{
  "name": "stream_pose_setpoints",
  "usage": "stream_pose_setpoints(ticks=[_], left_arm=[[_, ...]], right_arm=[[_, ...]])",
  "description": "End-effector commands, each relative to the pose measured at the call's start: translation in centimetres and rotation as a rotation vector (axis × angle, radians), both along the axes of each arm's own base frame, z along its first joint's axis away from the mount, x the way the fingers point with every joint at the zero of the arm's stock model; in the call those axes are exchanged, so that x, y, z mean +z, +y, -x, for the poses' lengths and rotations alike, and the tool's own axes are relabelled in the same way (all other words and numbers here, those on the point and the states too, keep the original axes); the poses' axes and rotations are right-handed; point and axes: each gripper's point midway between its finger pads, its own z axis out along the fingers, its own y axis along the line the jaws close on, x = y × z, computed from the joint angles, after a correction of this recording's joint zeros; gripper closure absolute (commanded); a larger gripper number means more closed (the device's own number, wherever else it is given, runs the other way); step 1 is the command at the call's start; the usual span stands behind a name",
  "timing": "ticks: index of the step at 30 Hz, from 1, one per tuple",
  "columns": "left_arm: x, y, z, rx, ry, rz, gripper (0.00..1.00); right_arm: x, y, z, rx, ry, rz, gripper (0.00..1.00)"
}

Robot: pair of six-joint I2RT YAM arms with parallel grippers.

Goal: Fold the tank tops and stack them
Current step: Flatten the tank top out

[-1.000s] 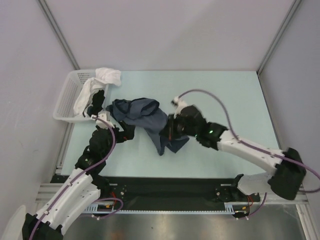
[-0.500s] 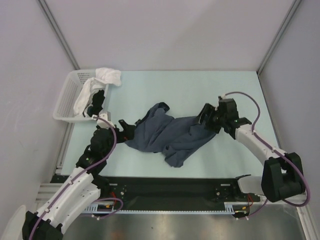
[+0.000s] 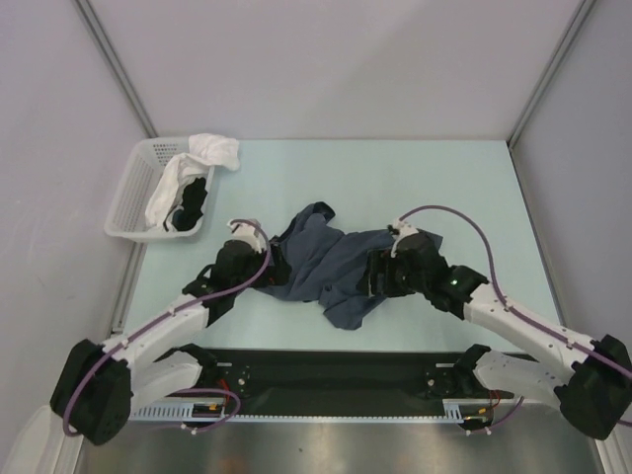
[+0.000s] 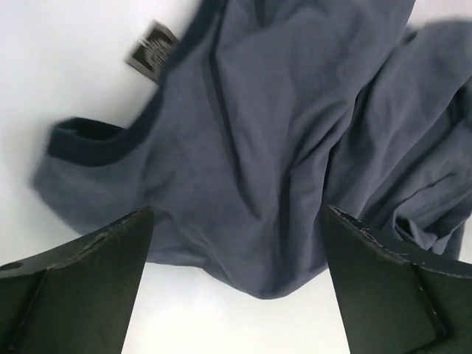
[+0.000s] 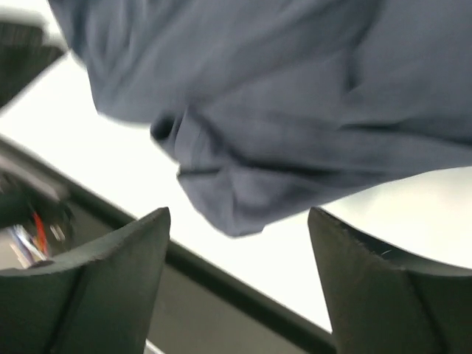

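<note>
The slate-blue tank top (image 3: 331, 265) lies rumpled and spread across the middle of the table. My left gripper (image 3: 269, 265) stands open at its left edge. In the left wrist view the tank top (image 4: 280, 133) fills the space ahead of that gripper (image 4: 236, 214), its hem dipping between the fingers without being pinched. My right gripper (image 3: 373, 279) hovers open over the top's right part. The right wrist view shows the gripper (image 5: 237, 214) with a cloth corner (image 5: 228, 199) ahead of it. A black tank top (image 3: 192, 204) lies bunched in the basket.
The white lattice basket (image 3: 126, 202) sits at the table's back left, with a white cloth (image 3: 209, 150) draped over its rim. The table's front edge and black rail (image 5: 221, 287) run close under my right gripper. A dark label (image 4: 151, 48) shows at the blue top's neckline.
My right gripper, shut on the blue top a second ago, dragged it to the right, let go and came back over it. My left arm moved from beside the basket to the top's left edge.
</note>
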Motion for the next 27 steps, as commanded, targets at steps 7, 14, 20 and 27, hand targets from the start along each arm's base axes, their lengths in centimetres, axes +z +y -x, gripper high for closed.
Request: stream_pose_setpoints(ticks=[7, 14, 20, 27], left_arm=[[0.2, -3.8, -0.7, -0.124, 0.028, -0.002, 0.0], [0.1, -4.6, -0.5, -0.167, 0.027, 0.018, 0.0], [0.0, -5.1, -0.3, -0.197, 0.033, 0.028, 0.0], [-0.1, -5.7, -0.1, -0.234, 0.035, 0.033, 0.0]], right_arm=[[-1.2, 8.2, -0.1, 0.225, -0.087, 0.083, 0.25], [-3.8, 12.1, -1.2, 0.268, -0.132, 0.227, 0.27], [-5.8, 12.7, -1.5, 0.282, -0.134, 0.327, 0.64], [-2.3, 8.4, 1.1, 0.177, -0.17, 0.311, 1.0]])
